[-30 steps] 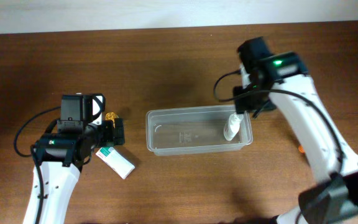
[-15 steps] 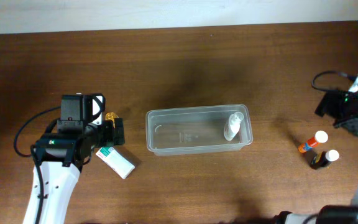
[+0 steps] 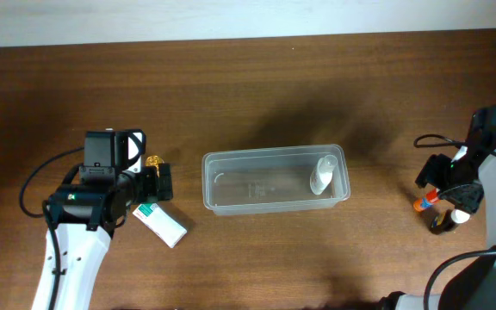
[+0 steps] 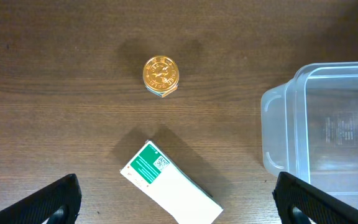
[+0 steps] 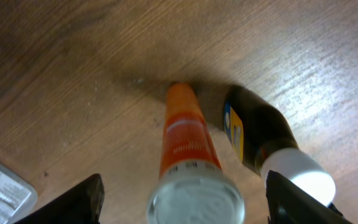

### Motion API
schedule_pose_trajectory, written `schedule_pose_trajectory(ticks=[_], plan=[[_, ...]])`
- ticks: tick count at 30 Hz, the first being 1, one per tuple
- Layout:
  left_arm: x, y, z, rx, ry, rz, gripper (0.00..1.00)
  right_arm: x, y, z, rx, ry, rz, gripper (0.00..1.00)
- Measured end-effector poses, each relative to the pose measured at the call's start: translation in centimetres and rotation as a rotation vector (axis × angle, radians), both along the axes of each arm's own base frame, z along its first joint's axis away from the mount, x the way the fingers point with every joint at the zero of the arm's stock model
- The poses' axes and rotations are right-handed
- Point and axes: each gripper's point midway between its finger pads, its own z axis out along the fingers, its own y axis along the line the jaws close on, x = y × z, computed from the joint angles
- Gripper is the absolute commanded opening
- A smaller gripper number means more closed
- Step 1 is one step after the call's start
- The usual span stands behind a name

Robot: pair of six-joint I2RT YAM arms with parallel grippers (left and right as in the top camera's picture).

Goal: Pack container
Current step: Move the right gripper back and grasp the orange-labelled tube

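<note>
Right end effector [image 5: 185,202] hangs spread wide over the orange tube [image 5: 182,137] and dark bottle [image 5: 260,134], left end effector [image 4: 182,202] gapes wide above the white box [image 4: 169,186], and the clear container [image 3: 248,185] sits mid-worktop [image 3: 231,86] between them.

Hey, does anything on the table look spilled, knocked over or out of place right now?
Nothing stands out. The container sits level with one clear bottle inside at its right end. The white box lies flat on the wood, and no spill or damage shows.
</note>
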Motion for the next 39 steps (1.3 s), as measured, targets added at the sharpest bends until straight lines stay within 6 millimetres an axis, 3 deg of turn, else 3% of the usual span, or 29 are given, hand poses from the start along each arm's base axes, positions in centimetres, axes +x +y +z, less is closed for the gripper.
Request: schedule_pose_trajectory(ticks=[6, 11, 20, 28, 30, 34, 39], plan=[[0.0, 0.0, 0.0, 0.0, 0.0, 0.0, 0.99, 0.5, -0.3, -0.1, -0.011, -0.022, 0.003, 0.37], [0.0, 0.0, 0.0, 0.0, 0.0, 0.0, 0.99, 0.5, -0.3, -0.1, -0.011, -0.02, 0.01, 0.34], [0.0, 0.0, 0.0, 0.0, 0.0, 0.0, 0.99, 0.5, -0.3, -0.1, -0.011, -0.02, 0.013, 0.19], [0.0, 0.0, 0.0, 0.0, 0.0, 0.0, 0.99, -0.3, 0.4, 0.3, 0.019, 0.012, 0.02, 0.16], [0.0, 0.0, 0.0, 0.0, 0.0, 0.0, 0.99, -0.1, 0.7, 1.2, 0.032, 0.01, 0.037, 0.16], [0.0, 0.0, 0.0, 0.0, 0.0, 0.0, 0.99, 1.2, 1.9, 5.1, 0.034, -0.04, 0.109, 0.17], [0.0, 0.0, 0.0, 0.0, 0.0, 0.0, 0.99, 3.1, 6.5, 11.0, 0.009, -0.181, 0.304, 0.17]])
